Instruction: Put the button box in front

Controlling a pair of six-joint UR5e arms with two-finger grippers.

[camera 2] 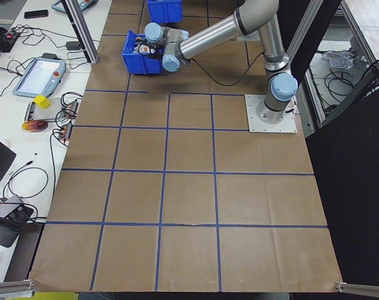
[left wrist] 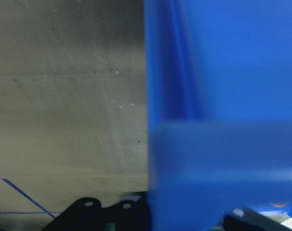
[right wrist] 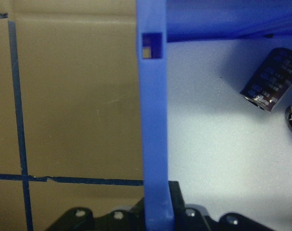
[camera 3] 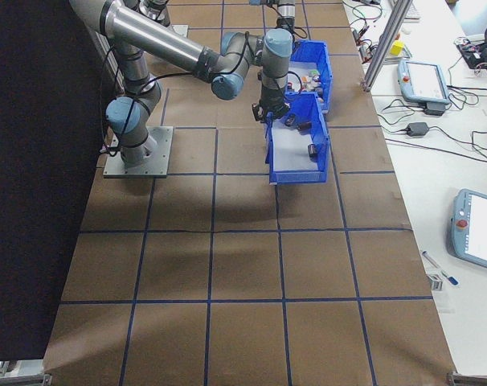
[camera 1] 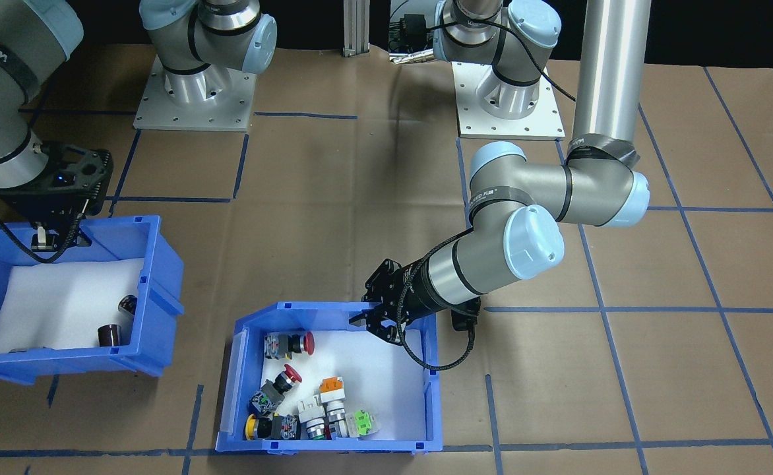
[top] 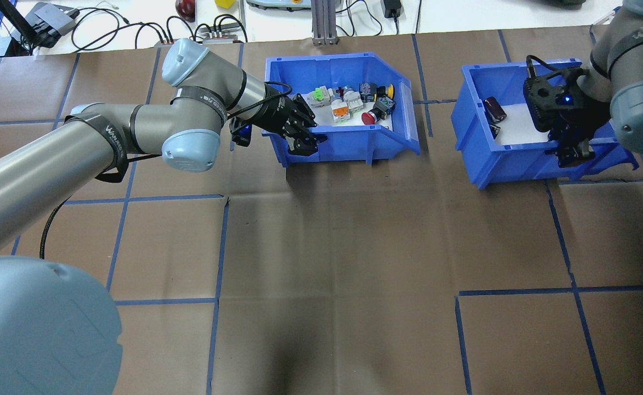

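Note:
The button box [camera 1: 431, 409] is a blue bin with a white foam liner and several push-buttons with red, yellow, orange and green caps [camera 1: 307, 396]. It stands on the brown table, also seen in the overhead view [top: 349, 147] and in the exterior left view [camera 2: 134, 61]. My left gripper [camera 1: 376, 324] straddles its rim at the corner near the robot [top: 303, 141]. In the left wrist view the blue wall [left wrist: 208, 120] fills the gap between the jaws, but the left gripper is open around it. My right gripper [top: 571, 154] is shut on the wall of the other bin.
The matching blue bin [camera 1: 155, 310] holds dark cylinders [right wrist: 271, 79] on white foam. It sits beside the button box [top: 497, 164]. Blue tape lines cross the table. Both arm bases [camera 1: 195, 99] stand at the robot's edge. Cables and devices lie past the far edge [top: 135, 22].

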